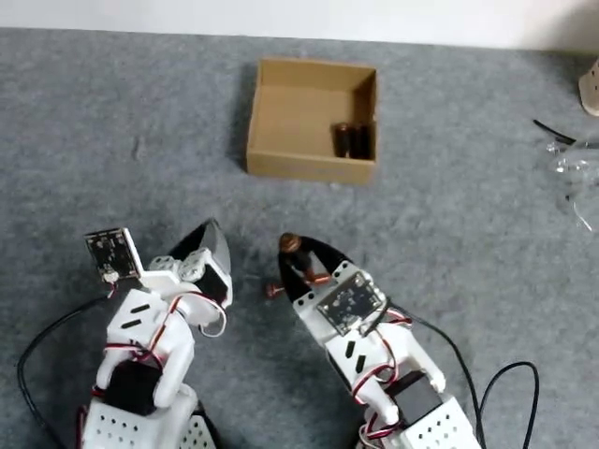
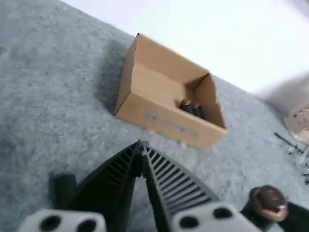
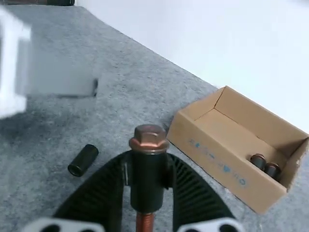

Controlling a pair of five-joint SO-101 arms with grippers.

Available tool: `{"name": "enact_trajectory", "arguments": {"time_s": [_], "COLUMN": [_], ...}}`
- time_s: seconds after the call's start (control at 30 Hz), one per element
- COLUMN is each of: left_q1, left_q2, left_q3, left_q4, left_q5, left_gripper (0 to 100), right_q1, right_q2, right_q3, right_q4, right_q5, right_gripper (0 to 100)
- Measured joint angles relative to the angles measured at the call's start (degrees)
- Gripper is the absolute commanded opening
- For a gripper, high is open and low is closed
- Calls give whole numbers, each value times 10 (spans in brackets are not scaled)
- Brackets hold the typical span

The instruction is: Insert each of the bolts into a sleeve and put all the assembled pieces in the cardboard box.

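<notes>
On the left, the left arm's black tool (image 1: 212, 230) sits low over the grey fuzzy desk (image 1: 112, 131). Its two fingers are squeezed tight together and hold nothing. Just beside it, toward the middle, the right arm's black tool (image 3: 147, 166) is grasping a short black metal sleeve (image 3: 146, 181) with a copper-coloured bolt (image 3: 148, 137) pushed through it. The bolt's six-sided head sticks out at one end and its thin shaft pokes out at the other. The two tools are near each other but do not touch. A loose black sleeve (image 3: 83, 160) lies on its side on the desk near the left tool. Farther back, and a bit to the right, stands the open brown cardboard box (image 1: 309, 166). Two finished pieces (image 1: 352, 140), dark sleeves with copper bolt heads, lie side by side in one corner of the box, against its wall. At the far right edge of the desk lies a small tangle of clear and dark wiry bits (image 1: 569, 159).
</notes>
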Motion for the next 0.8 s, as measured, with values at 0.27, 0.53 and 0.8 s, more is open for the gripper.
{"name": "enact_trajectory", "arguments": {"time_s": [0.27,0.53,0.8], "left_q1": [0,0,0], "left_q2": [1,1,1], "left_q3": [9,10,10], "left_q4": [0,0,0], "left_q5": [-48,-71,-106], "left_gripper": [5,5,5], "right_q1": [12,36,84], "right_q2": [0,0,0], "right_q3": [0,0,0], "right_q4": [0,0,0], "right_q5": [-7,-7,-7], "right_gripper": [4,4,4]}}
